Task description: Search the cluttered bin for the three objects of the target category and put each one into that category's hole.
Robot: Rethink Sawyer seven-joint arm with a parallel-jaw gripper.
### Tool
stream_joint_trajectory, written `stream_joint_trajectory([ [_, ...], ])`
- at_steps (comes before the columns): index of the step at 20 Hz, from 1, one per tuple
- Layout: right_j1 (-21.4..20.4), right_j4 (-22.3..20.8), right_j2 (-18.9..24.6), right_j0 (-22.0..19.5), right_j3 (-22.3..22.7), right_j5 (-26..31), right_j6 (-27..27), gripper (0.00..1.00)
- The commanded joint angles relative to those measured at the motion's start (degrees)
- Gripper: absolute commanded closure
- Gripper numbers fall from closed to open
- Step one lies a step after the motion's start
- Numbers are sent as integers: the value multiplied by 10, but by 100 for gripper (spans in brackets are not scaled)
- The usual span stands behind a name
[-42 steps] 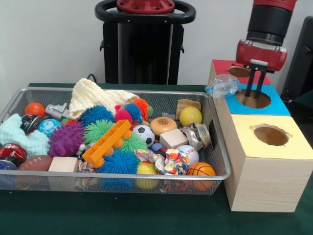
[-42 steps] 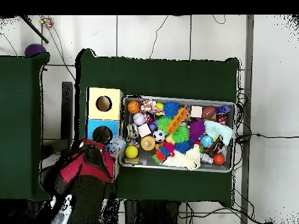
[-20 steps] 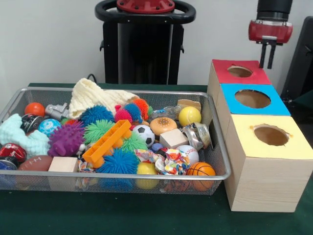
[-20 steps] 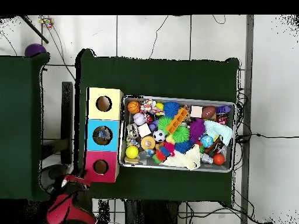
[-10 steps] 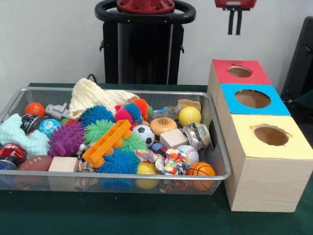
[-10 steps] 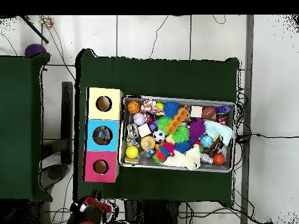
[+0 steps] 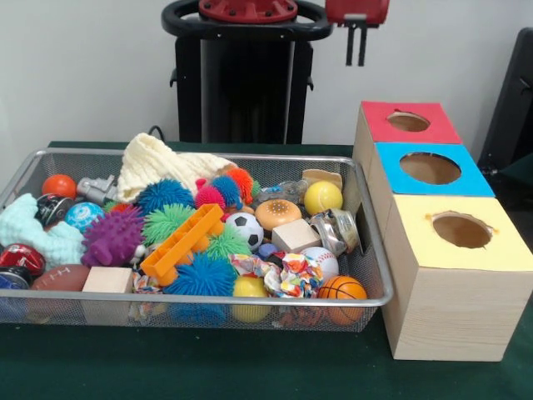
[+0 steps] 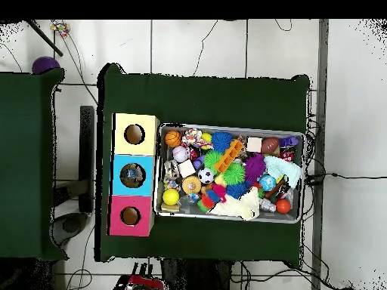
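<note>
- Silver wire-mesh bin [image 7: 366,297] on the green surface [image 7: 250,371] remained packed with toys.
- One wrinkly see-through plastic bottle [image 7: 331,230] lay near its box-side rim; any others could not be made out.
- Blue-topped box hole [image 8: 131,175] seemed to hold something.
- End effector [image 7: 356,43] hung high, empty; fingers nearly together.

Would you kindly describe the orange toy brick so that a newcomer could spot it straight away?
Start at the wire-mesh bin on the green table. Near its middle, seen from the front, the orange brick lies slantwise among spiky balls. It alone is long, boxy and slotted along its side, unlike the round fuzzy blue ball next to it.
</note>
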Motion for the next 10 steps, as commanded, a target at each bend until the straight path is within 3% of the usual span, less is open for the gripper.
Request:
stream_joint_trajectory([
  [1,263,-47,-70,-33,-92,-194,-74,100],
  [6,336,-45,-107,-13,-65,-319,-107,100],
  [10,410,-8,-162,61,-6,-417,-99,100],
])
